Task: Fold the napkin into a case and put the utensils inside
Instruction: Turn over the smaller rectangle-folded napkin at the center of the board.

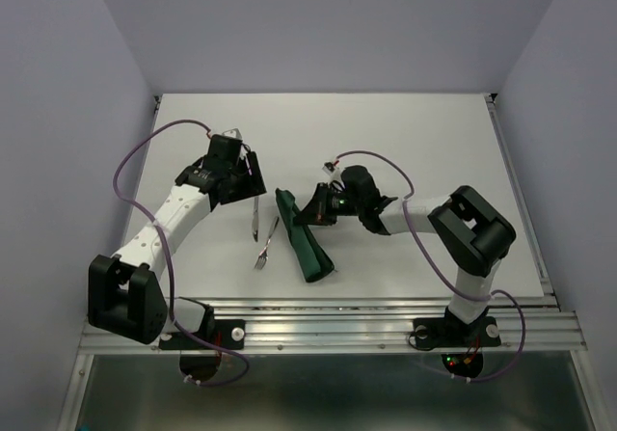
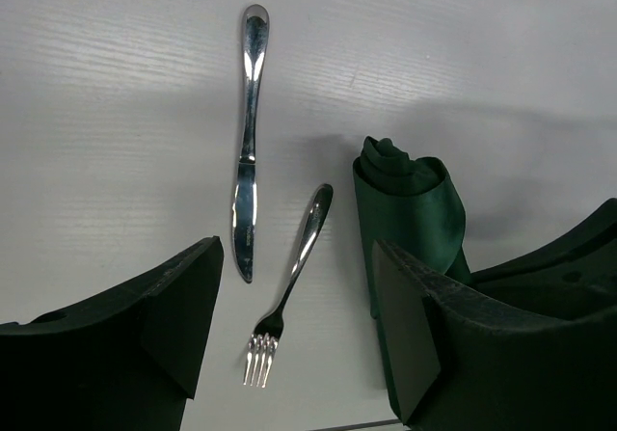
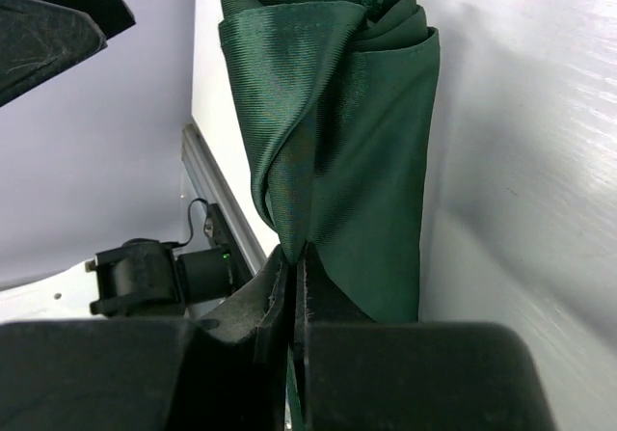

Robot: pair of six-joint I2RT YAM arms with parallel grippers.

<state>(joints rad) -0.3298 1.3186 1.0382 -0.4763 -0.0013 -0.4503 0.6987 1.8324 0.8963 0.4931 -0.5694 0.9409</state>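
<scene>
The dark green napkin point(image 1: 305, 242) lies as a narrow folded strip at the middle of the table, rolled folds showing at one end point(image 2: 410, 204). My right gripper point(image 1: 312, 214) is shut on a raised fold of the napkin point(image 3: 333, 113), the jaws point(image 3: 297, 262) pressed together on the cloth. Left of the strip lie the utensils: a silver knife point(image 1: 255, 217) point(image 2: 248, 142) and a fork point(image 1: 267, 243) point(image 2: 297, 272), side by side and bare on the table. My left gripper point(image 1: 247, 182) point(image 2: 299, 339) hovers open above them, with nothing between its fingers.
The white table point(image 1: 405, 142) ends at a metal rail point(image 1: 366, 308) along the near side. Purple cables point(image 1: 135, 161) loop off both arms. The right arm's black wrist point(image 2: 578, 257) sits just beyond the napkin in the left wrist view.
</scene>
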